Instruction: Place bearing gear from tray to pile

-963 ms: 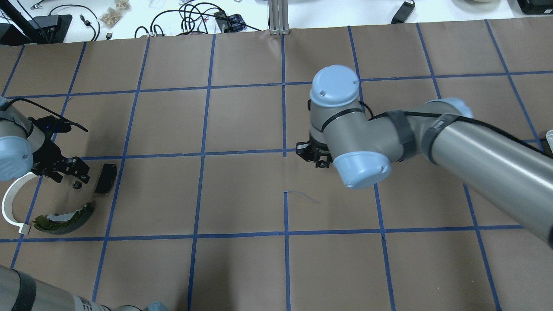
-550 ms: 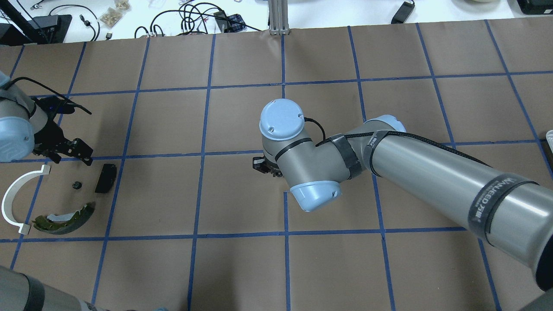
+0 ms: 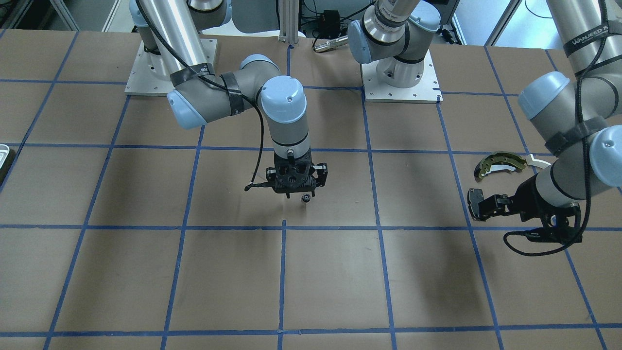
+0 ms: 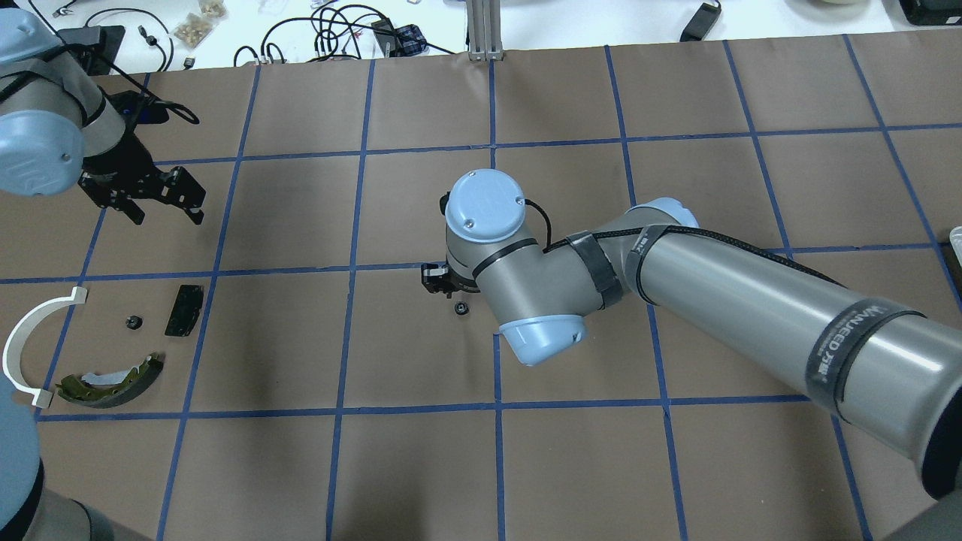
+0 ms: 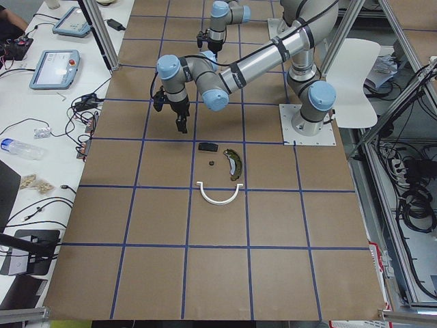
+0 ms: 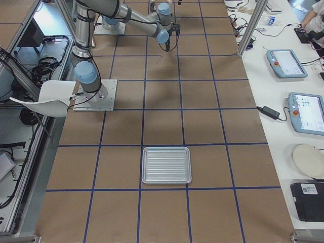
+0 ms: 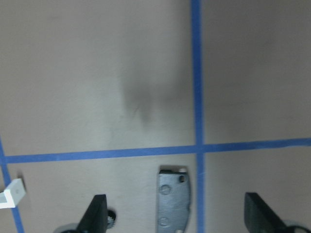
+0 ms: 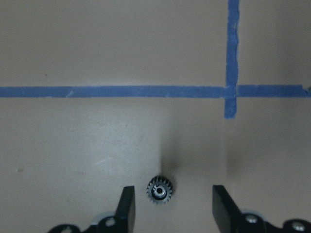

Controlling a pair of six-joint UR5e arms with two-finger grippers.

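A small black bearing gear lies on the brown paper at the table's middle, also in the front view. My right gripper is open just above it, with the gear between the fingers, nearer the left one. The pile sits at the left: an olive brake shoe, a white arc, a black pad and another small gear. My left gripper is open and empty, beyond the pile. The ribbed silver tray lies far right.
Blue tape lines grid the paper. The right arm's forearm spans the right half of the table. Cables and small parts lie on the white bench past the far edge. Tablets sit on the side bench.
My right arm swung left to the table's middle, and the gear now shows on the paper under its open fingers. My left gripper moved away from the pile towards the far edge.
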